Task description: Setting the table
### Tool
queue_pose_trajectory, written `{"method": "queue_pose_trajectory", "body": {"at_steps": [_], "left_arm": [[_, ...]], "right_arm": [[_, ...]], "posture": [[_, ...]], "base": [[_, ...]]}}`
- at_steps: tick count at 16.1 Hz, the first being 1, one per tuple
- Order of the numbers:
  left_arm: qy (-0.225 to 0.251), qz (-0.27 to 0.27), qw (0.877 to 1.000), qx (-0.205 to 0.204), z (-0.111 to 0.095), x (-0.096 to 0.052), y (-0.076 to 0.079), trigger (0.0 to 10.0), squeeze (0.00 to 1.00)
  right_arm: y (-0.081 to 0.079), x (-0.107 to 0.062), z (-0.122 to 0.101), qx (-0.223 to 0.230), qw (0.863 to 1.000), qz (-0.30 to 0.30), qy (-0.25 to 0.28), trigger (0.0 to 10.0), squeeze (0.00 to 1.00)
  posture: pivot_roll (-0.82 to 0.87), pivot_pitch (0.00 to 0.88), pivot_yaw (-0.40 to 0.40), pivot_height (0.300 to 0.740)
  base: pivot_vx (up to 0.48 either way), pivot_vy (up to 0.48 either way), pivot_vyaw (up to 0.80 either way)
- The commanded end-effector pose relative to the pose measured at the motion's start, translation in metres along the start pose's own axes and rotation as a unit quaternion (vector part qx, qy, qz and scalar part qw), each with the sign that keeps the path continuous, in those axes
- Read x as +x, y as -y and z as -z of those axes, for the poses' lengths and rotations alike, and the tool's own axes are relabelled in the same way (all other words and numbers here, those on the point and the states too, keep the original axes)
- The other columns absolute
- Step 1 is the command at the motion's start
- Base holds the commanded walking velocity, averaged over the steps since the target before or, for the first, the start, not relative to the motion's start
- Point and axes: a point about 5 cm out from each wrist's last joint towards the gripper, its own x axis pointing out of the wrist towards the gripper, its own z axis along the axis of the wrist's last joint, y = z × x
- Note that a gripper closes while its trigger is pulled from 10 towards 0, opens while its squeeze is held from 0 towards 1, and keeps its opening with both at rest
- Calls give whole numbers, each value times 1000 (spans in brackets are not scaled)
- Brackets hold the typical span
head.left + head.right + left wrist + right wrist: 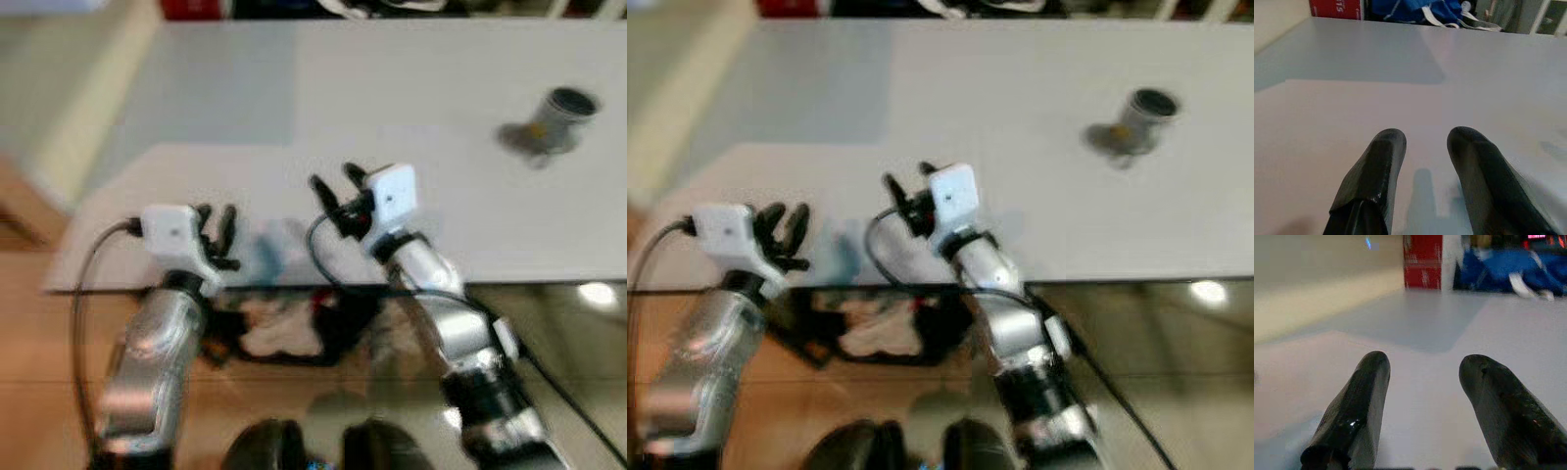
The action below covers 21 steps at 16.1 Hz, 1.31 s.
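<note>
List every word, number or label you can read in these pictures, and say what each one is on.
"15" or "TS", white print cut off by the frame edge, too partial to be sure: on the red box beyond the far end of the table.
White marks on the same red box in the right wrist view: too blurred to read.
Grey cup on the table: no legible text.

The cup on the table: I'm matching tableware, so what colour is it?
Grey, with a dark inside; the cup shows best in the left eye view, though blurred.
</note>
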Motion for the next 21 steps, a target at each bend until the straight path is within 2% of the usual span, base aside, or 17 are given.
{"method": "queue_pose_trajectory", "body": {"at_steps": [1, 6, 7, 8, 9, 21], "left_arm": [[1, 1, 1000, 10, -1, 0, -2, 10000, 0], [2, 7, 1000, 13, -2, 1, -2, 10000, 0], [2, 7, 1000, 14, -2, 1, -2, 10000, 0], [2, 7, 1000, 14, -2, 1, -2, 10000, 0], [2, 7, 1000, 15, -2, 1, -2, 10000, 0], [13, 11, 1000, 18, -4, 7, 0, 10000, 0]], "right_arm": [[-2, 0, -2, 0, 1000, -1, 7, 10000, 0], [-5, 3, -2, 6, 1000, -9, 12, 10000, 0], [-6, 3, -2, 12, 1000, -16, 13, 10000, 294], [-6, 3, -2, 13, 1000, -19, 13, 10000, 894], [-8, 3, -2, 19, 999, -27, 14, 10000, 1000], [-7, 11, -6, 15, 999, -40, 22, 10000, 1000]], "posture": [[-57, 139, 31, 740], [-48, 138, 29, 740], [-49, 139, 30, 740], [-49, 137, 29, 740], [-47, 135, 26, 740], [-46, 103, 11, 740]], "base": [[0, 480, 0], [0, 480, 0], [0, 480, 0], [0, 480, 0], [0, 480, 0], [0, 480, 0]]}}
